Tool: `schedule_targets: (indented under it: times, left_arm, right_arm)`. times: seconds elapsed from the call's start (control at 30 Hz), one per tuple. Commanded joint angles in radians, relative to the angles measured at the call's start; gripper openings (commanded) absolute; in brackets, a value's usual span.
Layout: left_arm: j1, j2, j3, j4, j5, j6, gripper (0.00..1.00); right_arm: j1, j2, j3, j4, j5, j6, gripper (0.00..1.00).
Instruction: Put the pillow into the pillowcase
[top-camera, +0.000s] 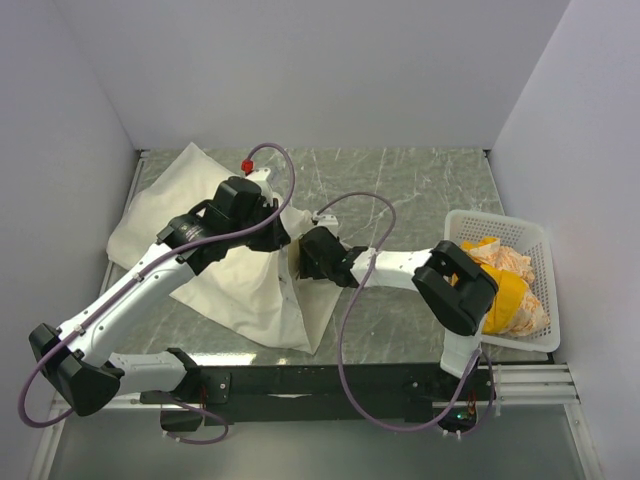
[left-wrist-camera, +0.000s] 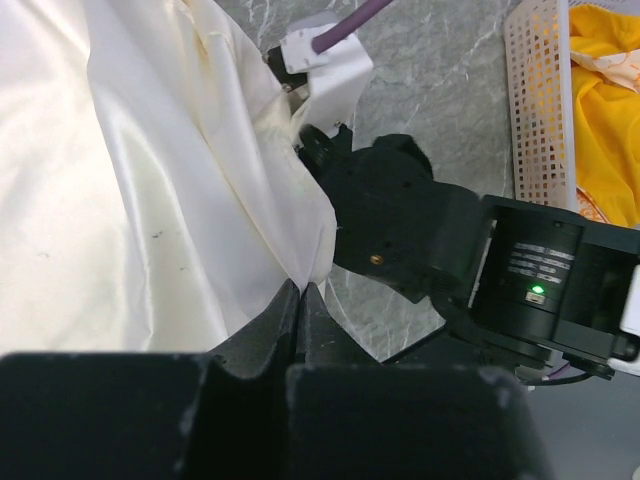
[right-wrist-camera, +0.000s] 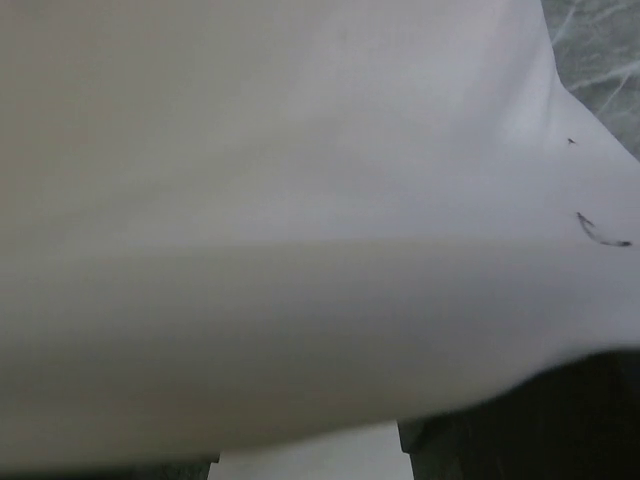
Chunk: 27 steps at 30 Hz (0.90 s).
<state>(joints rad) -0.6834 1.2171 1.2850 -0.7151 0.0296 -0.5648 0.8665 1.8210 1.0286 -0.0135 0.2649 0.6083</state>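
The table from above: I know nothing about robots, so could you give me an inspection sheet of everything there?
Surface: grey-green marbled table.
Job's things: cream pillowcase lies crumpled left of centre; the pillow cannot be told apart from it.
Clutter: white basket at the right, holding yellow cloth.
Grippers: left gripper pinched shut on the pillowcase's edge; right gripper at the same edge, fingers apart.
Cables: purple cables loop off both arms.
Surroundings: plain white walls on three sides.
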Motion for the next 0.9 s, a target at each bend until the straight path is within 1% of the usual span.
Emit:
schedule_targets:
  times: [0.0, 0.1, 0.2, 0.23, 0.3, 0.33, 0.4, 0.5, 0.53, 0.63, 0.67, 0.8, 0.83, 0.87]
  left_arm:
    - [0.002, -0.010, 0.008, 0.040, 0.016, 0.011, 0.02]
    - [0.002, -0.008, 0.001, 0.051, 0.023, 0.011, 0.02]
    - [0.002, 0.002, -0.007, 0.069, 0.033, 0.006, 0.02]
    - [0.002, 0.010, -0.007, 0.071, 0.035, 0.005, 0.02]
    - [0.002, 0.013, -0.006, 0.077, 0.026, 0.008, 0.02]
    - [0.002, 0.018, -0.004, 0.078, 0.024, 0.011, 0.02]
    - [0.005, 0.025, -0.001, 0.082, 0.026, 0.016, 0.02]
    - [0.007, 0.045, -0.001, 0.097, 0.036, 0.019, 0.02]
    - [0.007, 0.054, 0.000, 0.101, 0.038, 0.019, 0.02]
    - [0.010, 0.061, -0.007, 0.115, 0.053, 0.016, 0.02]
    - [0.008, 0.061, -0.012, 0.118, 0.052, 0.017, 0.02]
    - [0.008, 0.064, -0.026, 0.131, 0.061, 0.016, 0.02]
    - [0.008, 0.070, -0.033, 0.141, 0.076, 0.016, 0.02]
    - [0.008, 0.076, -0.045, 0.147, 0.076, 0.017, 0.03]
  right_arm:
    - [0.000, 0.044, 0.044, -0.075, 0.059, 0.027, 0.61]
    - [0.000, 0.049, 0.014, -0.062, 0.042, 0.042, 0.58]
    - [0.000, 0.096, 0.053, -0.106, 0.045, 0.041, 0.47]
    - [0.000, 0.103, 0.063, -0.117, 0.048, 0.042, 0.36]
    - [0.000, 0.083, 0.047, -0.126, 0.053, 0.047, 0.23]
    - [-0.001, 0.049, 0.021, -0.131, 0.063, 0.050, 0.11]
    - [-0.006, 0.003, -0.011, -0.150, 0.074, 0.057, 0.01]
    - [-0.014, -0.121, -0.097, -0.170, 0.079, 0.071, 0.00]
    - [-0.015, -0.196, -0.148, -0.167, 0.074, 0.074, 0.00]
    - [-0.018, -0.326, -0.238, -0.151, 0.039, 0.091, 0.00]
    - [-0.018, -0.344, -0.252, -0.143, 0.014, 0.099, 0.00]
    - [-0.023, -0.350, -0.260, -0.164, 0.045, 0.097, 0.01]
    - [-0.056, -0.324, -0.239, -0.172, 0.040, 0.094, 0.12]
    - [-0.078, -0.316, -0.230, -0.172, 0.028, 0.082, 0.15]
